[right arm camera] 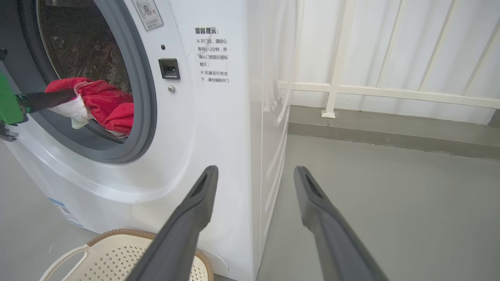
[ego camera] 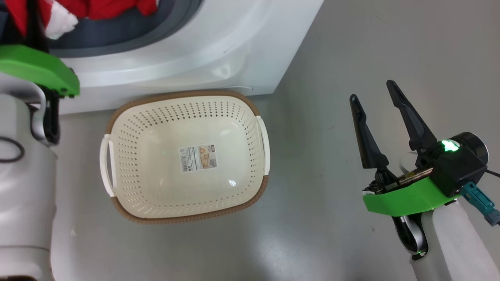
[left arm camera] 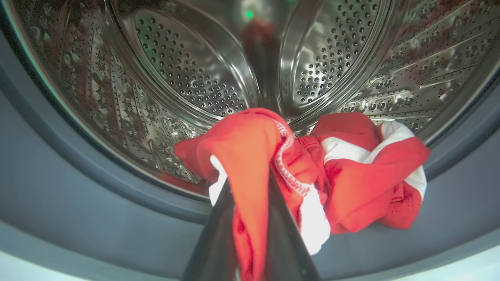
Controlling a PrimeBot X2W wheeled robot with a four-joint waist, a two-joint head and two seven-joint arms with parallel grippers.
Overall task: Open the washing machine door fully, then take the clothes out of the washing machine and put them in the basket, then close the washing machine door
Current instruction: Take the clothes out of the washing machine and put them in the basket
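The washing machine (ego camera: 195, 50) (right arm camera: 218, 128) stands with its round opening uncovered; the washing machine door is out of view. Red clothes (left arm camera: 363, 175) (right arm camera: 109, 105) (ego camera: 101, 8) with white panels lie bunched at the drum's lower lip. My left gripper (left arm camera: 250, 175) (right arm camera: 72, 95) reaches into the opening, shut on a fold of the red fabric. On the floor just before the machine sits the cream basket (ego camera: 183, 95) (right arm camera: 117, 234), nothing in it but its paper label. My right gripper (ego camera: 372, 90) (right arm camera: 256, 171) hovers open over the floor to the basket's right, nothing between its fingers.
The steel drum (left arm camera: 187, 70) and grey rubber ring (left arm camera: 78, 187) surround the clothes. A white railing (right arm camera: 336, 89) and low kerb (right arm camera: 390, 132) run behind the machine's right side. Bare grey floor (ego camera: 320, 195) lies between the basket and my right arm.
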